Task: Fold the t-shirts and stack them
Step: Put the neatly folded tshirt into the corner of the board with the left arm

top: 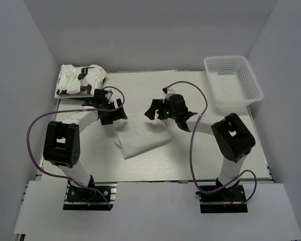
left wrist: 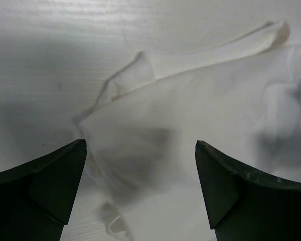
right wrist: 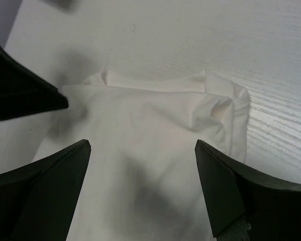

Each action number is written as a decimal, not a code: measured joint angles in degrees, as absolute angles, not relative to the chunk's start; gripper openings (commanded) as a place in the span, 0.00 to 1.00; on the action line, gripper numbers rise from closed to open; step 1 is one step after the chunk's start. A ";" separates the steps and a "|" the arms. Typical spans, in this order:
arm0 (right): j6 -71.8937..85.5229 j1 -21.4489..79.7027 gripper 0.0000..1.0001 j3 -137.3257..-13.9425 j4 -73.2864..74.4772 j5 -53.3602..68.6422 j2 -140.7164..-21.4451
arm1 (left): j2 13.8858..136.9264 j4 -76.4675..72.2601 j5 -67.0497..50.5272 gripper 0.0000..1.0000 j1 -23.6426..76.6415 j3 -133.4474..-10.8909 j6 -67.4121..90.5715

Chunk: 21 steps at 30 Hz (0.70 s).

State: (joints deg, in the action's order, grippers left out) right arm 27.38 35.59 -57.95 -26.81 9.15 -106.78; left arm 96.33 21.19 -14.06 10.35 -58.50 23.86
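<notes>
Middle shirt: a white cloth t-shirt point(top: 142, 139) lies folded small in the middle of the white table point(top: 155, 168).
Left gripper point(left wrist: 140, 150): wide open over the shirt, holding nothing.
Right gripper point(right wrist: 143, 145): wide open too, holding nothing.
Pile: bumpy white t-shirts with black marks point(top: 80, 79) sit at the far left corner.
Done: I think one shirt is nearly folded.
To do: finish the middle shirt, then stacking.

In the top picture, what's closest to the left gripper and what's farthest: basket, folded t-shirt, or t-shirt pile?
1. folded t-shirt, right beneath the left gripper, mid-table.
2. t-shirt pile, far-left corner.
3. basket, far-right corner.
</notes>
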 measured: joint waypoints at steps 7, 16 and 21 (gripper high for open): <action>27.42 35.75 0.90 -46.48 -27.90 6.20 -88.95 | 90.35 24.71 -9.41 0.99 10.15 -59.99 27.59; 28.12 35.75 0.90 -37.89 -25.71 -0.54 -77.87 | 80.64 24.47 -12.97 0.99 11.60 -42.96 32.97; 28.05 35.75 0.90 -37.80 -25.41 -2.70 -77.23 | 84.58 22.17 -16.69 0.99 13.21 -42.22 33.41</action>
State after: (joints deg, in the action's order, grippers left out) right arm 28.05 35.75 -37.80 -25.41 -2.70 -77.23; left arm 84.58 22.17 -16.69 13.21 -42.22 33.41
